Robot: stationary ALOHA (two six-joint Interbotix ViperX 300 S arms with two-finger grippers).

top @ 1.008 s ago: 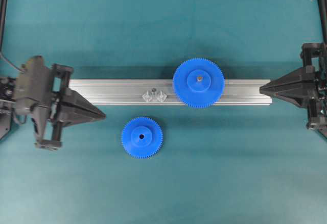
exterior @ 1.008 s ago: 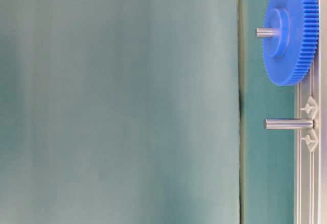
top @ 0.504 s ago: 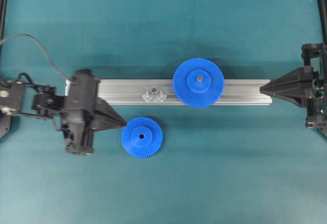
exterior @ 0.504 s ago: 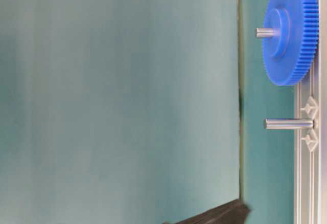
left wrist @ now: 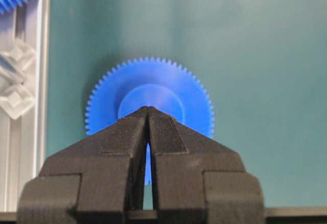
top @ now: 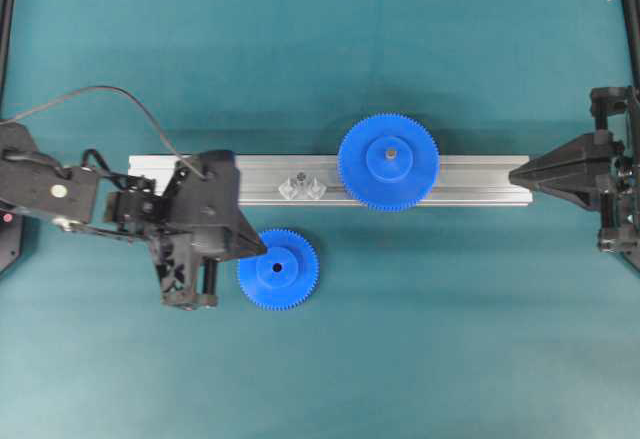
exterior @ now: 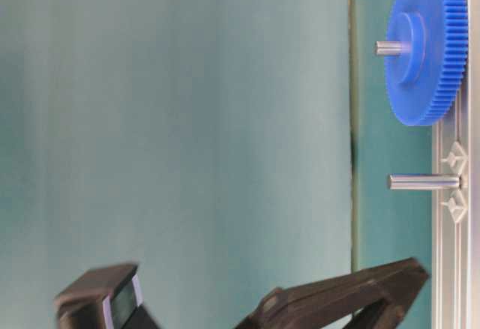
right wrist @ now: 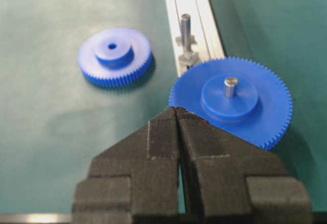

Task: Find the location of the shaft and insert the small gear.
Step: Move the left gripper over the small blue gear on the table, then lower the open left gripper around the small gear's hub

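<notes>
Left wrist-mounted view: the left gripper (left wrist: 147, 113) fills the lower frame, its jaws pressed together with nothing between them, and its tips cover the centre hole and the near part of the hub of the small gear (left wrist: 149, 97). That gear is a bright blue disc with fine teeth and a raised round hub, lying flat on the teal table (left wrist: 255, 55), just beside the aluminium rail (left wrist: 28, 132), which is cut off at the left edge. Overhead, the small gear (top: 278, 269) lies apart from the rail (top: 480, 181), with the left gripper's tips (top: 262, 252) at the upper-left edge of its hub. On the rail, the shaft (top: 300, 177) appears only as a small grey dot between clear faceted pieces; the table-level view shows the shaft (exterior: 424, 182) as a bare thin metal pin. Farther along sits the large gear (top: 388, 162) on its own pin. At the far end, the right gripper (top: 512, 173) is closed and empty, tips at the rail's end.
</notes>
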